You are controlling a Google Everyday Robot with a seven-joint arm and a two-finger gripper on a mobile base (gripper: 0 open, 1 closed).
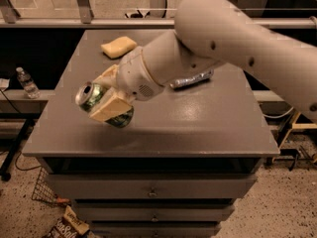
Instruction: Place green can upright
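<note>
The green can [94, 100] has a mottled green label and a silver top with a pull-tab opening. It is held tilted, top pointing up and to the left, above the left front part of the grey table [198, 128]. My gripper [106, 98] is shut on the green can, with one cream finger pad [110, 108] across its side. The arm reaches in from the upper right. The crushed silver-blue can [193, 78] lies on its side behind the arm, partly hidden.
A yellow sponge [119, 46] lies at the table's back left. The table has drawers [148, 190] below its front edge. A water bottle [27, 83] stands on a ledge to the left. A wire basket [44, 187] and a snack bag [67, 227] lie on the floor.
</note>
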